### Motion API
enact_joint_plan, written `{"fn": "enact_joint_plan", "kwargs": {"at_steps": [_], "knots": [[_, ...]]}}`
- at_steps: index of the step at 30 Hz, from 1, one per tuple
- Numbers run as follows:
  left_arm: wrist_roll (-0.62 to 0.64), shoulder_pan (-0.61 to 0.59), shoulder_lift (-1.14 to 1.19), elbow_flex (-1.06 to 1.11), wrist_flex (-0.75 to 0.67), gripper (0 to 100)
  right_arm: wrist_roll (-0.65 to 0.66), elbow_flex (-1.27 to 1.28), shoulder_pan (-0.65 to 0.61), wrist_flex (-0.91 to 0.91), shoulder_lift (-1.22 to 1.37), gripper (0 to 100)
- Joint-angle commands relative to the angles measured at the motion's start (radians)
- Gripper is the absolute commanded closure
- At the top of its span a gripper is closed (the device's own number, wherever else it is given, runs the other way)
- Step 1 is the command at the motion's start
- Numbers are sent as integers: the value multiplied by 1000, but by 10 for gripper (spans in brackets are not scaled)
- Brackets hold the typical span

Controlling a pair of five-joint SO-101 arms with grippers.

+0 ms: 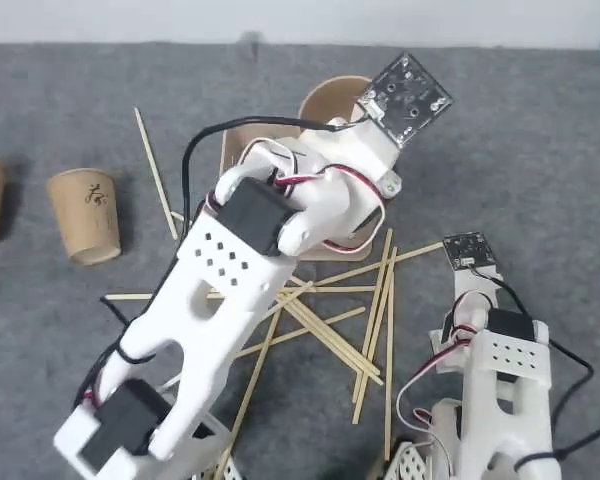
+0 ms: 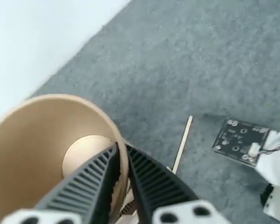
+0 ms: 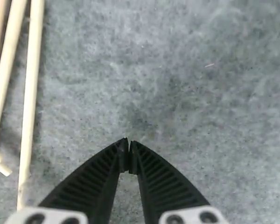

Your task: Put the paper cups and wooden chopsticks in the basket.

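Left gripper (image 2: 121, 150): clenched on the rim of a paper cup (image 2: 32, 140), one finger set inside the wall and one outside, the cup being held at the far edge of the basket (image 1: 232, 155). Right gripper (image 3: 129, 145): closed on nothing, tips met over the grey mat (image 3: 200, 70), with chopsticks (image 3: 30, 84) laid near it. Another cup (image 1: 85, 215) is lying on its side well apart from the basket.

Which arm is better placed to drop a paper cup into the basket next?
Left, probably: the left hand grips a paper cup by the rim at the basket. The right hand is shut, empty, over carpet beside chopsticks.
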Motion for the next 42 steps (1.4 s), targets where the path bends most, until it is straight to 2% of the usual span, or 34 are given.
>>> {"fn": "enact_joint_plan", "kwargs": {"at_steps": [1, 13, 19, 22, 26, 32, 37, 42], "knots": [[-9, 12, -2, -85, 37, 988, -11, 2, -13, -15, -21, 991], [-15, -32, 2, -94, 43, 976, -11, 2, -15, -15, -21, 991], [-14, -80, -6, -99, 74, 816, -11, 2, -15, -15, -21, 991], [-15, -75, -11, -116, 106, 778, -11, 2, -15, -15, -21, 991], [-11, -74, -31, -165, 150, 822, -11, 2, -15, -15, -21, 991], [-9, -83, -75, -162, 120, 996, -11, 2, -15, -15, -21, 991], [17, -135, -149, -142, 123, 987, -11, 2, -15, -15, -21, 991], [71, -321, -281, -96, 160, 987, -11, 8, -15, -15, -21, 991]]}}
